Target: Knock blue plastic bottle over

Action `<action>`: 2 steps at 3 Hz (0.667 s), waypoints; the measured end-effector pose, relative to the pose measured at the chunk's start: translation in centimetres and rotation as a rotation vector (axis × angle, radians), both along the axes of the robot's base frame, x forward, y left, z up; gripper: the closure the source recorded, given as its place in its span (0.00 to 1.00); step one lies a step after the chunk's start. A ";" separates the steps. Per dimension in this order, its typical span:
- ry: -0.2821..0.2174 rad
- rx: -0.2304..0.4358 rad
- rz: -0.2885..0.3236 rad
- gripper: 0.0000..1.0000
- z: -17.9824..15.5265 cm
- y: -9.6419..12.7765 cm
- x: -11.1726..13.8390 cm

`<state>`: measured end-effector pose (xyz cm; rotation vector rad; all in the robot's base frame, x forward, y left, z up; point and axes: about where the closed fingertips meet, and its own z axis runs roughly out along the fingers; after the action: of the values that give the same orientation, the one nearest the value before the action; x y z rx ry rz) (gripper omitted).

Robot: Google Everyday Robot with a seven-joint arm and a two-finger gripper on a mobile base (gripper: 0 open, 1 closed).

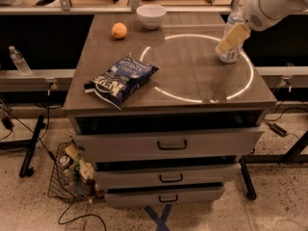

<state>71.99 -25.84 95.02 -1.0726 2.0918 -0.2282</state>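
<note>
Your gripper (232,38) sits at about 2 o'clock over the bench (192,81), coming in from the upper right on the white arm (272,4) and lying at a slant across the front of the blue plastic bottle (230,57). It overlaps the bottle's middle, but you cannot tell whether the jaws are released or clenched. The bottle stands on its base at 2 o'clock on the bench top, on the far right arc of the bright light ring (183,98), with its foot showing just below the gripper. At 12 o'clock near the back edge you have a white bowl (151,16), and at 11 o'clock an orange (119,30) just beside it. A blue chip bag (121,78) lies flat at 9 o'clock, well apart from the bottle. Off the bench, further out at 9 o'clock, a small clear bottle (18,60) stands on a side ledge. Below the top, the drawers (168,143) hang partly open.
</note>
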 end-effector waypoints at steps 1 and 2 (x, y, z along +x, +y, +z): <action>-0.020 0.052 0.043 0.00 -0.2 1.9 1.4; -0.016 0.111 0.200 0.00 -0.2 8.2 0.5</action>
<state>72.47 -17.61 94.80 -1.1983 1.9426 -0.0223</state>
